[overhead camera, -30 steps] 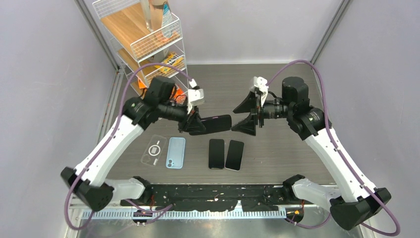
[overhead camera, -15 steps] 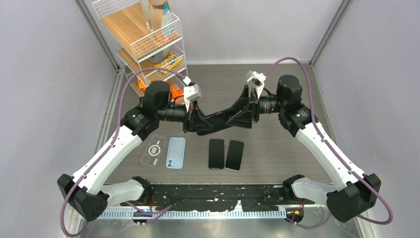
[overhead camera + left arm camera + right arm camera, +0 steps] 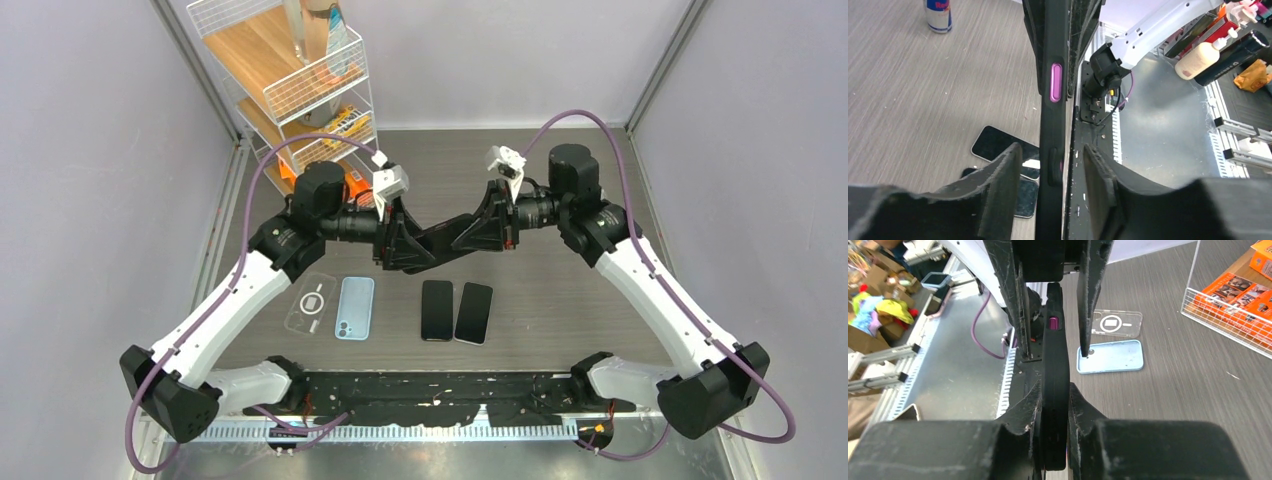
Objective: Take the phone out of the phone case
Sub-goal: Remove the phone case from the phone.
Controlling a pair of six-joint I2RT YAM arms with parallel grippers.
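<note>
Right gripper (image 3: 1054, 390) pinches slim matte-black phone case (image 3: 1054, 357) with oval magenta button (image 3: 1053, 322).

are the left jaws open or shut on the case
Open. The left wrist view shows both fingers apart from the case, a gap on each side. The right jaws pinch it.
</note>
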